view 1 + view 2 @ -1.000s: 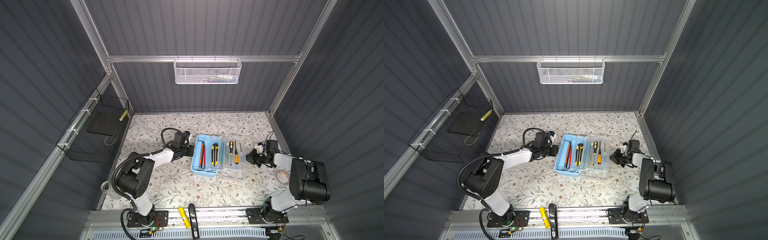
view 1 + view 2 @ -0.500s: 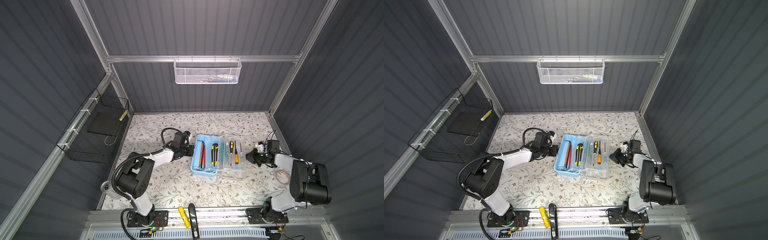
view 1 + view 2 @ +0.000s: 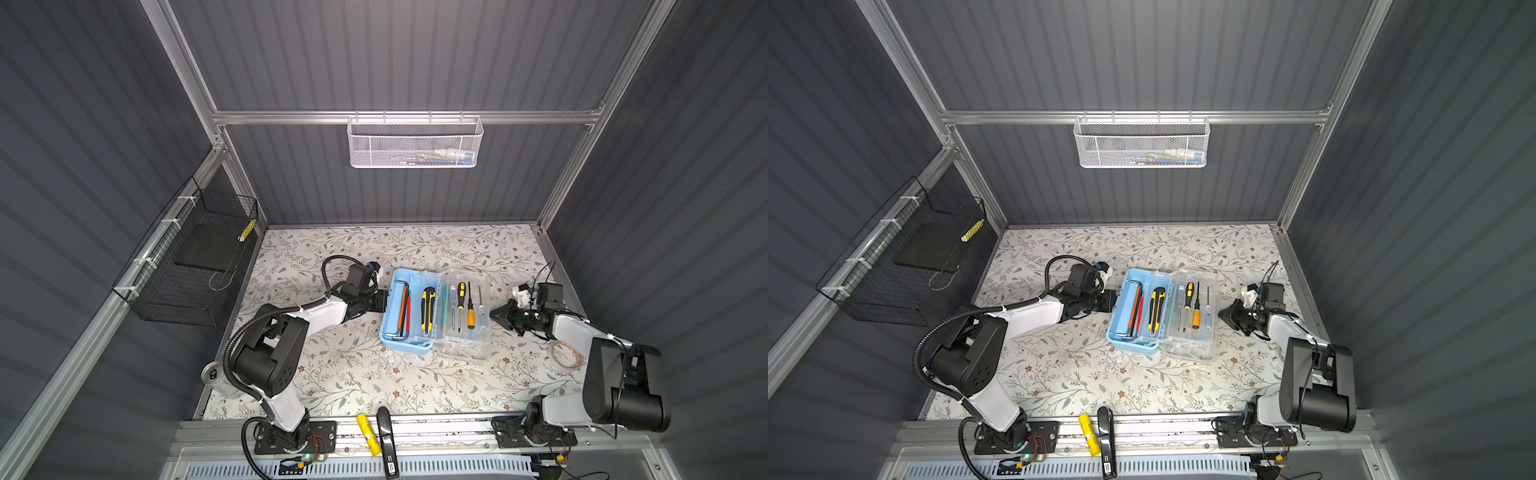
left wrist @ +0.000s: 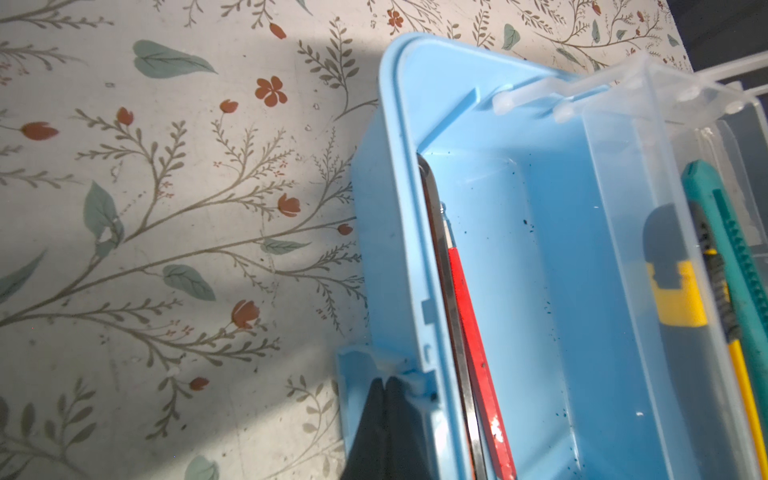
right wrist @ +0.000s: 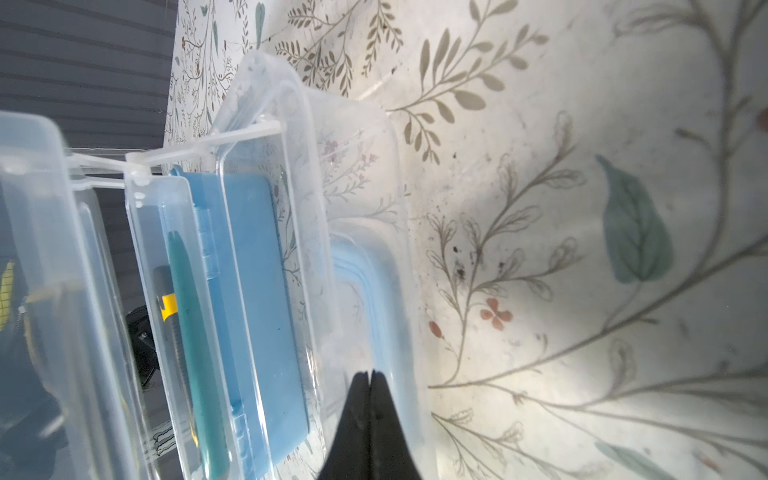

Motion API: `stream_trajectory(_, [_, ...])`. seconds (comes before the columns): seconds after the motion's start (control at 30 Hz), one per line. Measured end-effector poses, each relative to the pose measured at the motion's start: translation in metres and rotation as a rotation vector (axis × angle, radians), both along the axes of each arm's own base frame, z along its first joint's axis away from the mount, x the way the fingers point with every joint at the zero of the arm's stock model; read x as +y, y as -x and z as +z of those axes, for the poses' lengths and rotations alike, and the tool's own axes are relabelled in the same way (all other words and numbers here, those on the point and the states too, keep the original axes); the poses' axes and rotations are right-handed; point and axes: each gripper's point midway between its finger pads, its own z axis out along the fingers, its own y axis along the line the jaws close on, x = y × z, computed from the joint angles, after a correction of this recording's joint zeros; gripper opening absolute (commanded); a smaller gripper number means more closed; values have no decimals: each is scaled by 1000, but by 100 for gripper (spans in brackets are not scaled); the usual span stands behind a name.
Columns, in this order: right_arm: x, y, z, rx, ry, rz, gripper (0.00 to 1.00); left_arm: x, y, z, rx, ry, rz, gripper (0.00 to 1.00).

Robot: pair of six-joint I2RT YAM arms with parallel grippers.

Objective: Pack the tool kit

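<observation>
In both top views a light-blue case (image 3: 405,348) is seen lying open near the middle of the flowered table (image 3: 353,374), with its clear lid (image 3: 465,352) folded out flat on the side towards the right arm. Inside the blue half, dark hex keys (image 3: 395,330) are laid along the wall nearest the left arm, and a yellow-and-black knife (image 3: 428,309) is laid beside them. A teal tool (image 3: 444,307) and screwdrivers (image 3: 470,318) are held in the clear part. The left gripper (image 3: 380,301) is placed against the blue side of the case and the right gripper (image 3: 496,313) just beside the clear side. In the left wrist view the black fingers (image 4: 403,424) are seen pressed together with nothing between them, their tips set against a small blue tab (image 4: 357,365) on the case's outer wall. A red piece (image 4: 473,332) is seen beside a hex key inside. In the right wrist view the fingers (image 5: 386,415) are likewise closed on nothing. Their tips seem to touch the rim of the clear lid, though contact is made hard to judge by the see-through plastic.
</observation>
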Motion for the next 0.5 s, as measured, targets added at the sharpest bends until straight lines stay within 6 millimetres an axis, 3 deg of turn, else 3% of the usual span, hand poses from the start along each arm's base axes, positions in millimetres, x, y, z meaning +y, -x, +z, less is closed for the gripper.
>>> stream_trajectory(0.27, [1,6,7,1,5,1,0,2,1,3,-12,1,5,0])
stream_trajectory(0.5, [1,13,37,-63,35,15,0,2,1,3,-12,0,5,0])
